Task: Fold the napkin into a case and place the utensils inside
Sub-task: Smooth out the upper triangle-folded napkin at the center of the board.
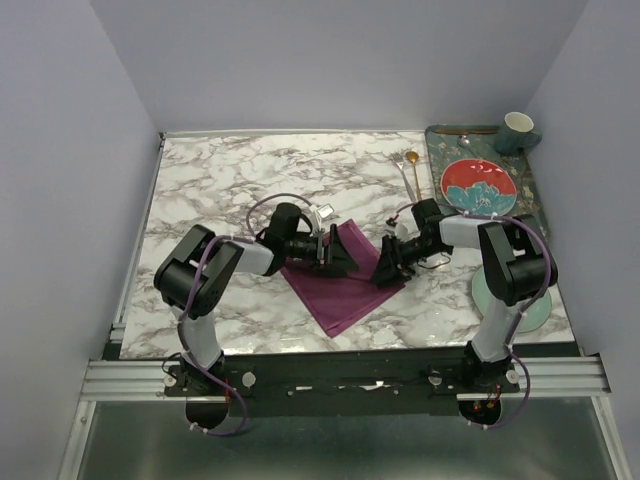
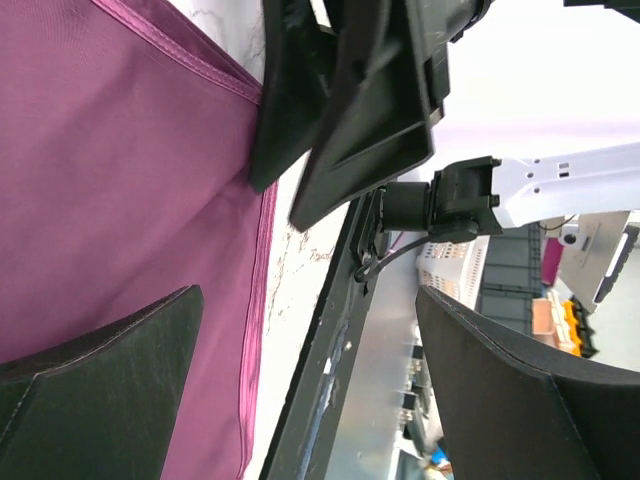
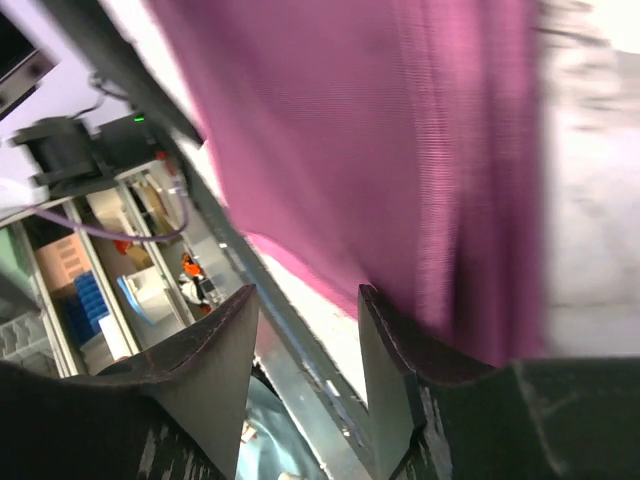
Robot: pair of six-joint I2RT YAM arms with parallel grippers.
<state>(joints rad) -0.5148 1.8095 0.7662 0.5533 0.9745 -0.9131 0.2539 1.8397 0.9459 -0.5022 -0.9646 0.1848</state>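
Note:
The plum-purple napkin (image 1: 340, 292) lies flat as a diamond in the middle of the marble table, not folded into a case. My left gripper (image 1: 338, 252) hovers low over its middle, jaws wide open, cloth (image 2: 120, 180) beneath one finger (image 2: 100, 380). My right gripper (image 1: 388, 268) is at the napkin's right corner, jaws half apart. Through the gap (image 3: 305, 320) I see only table edge, and the blurred cloth (image 3: 400, 130) lies against one finger (image 3: 400, 360). The silver fork (image 1: 402, 180) and gold spoon (image 1: 412, 160) lie together at the back, right of centre.
A dark patterned tray (image 1: 530, 185) at the back right carries a red plate (image 1: 478, 185) and a teal cup (image 1: 517, 130). A pale green plate (image 1: 530, 310) lies under my right arm near the front. The two grippers face each other closely (image 2: 350, 110).

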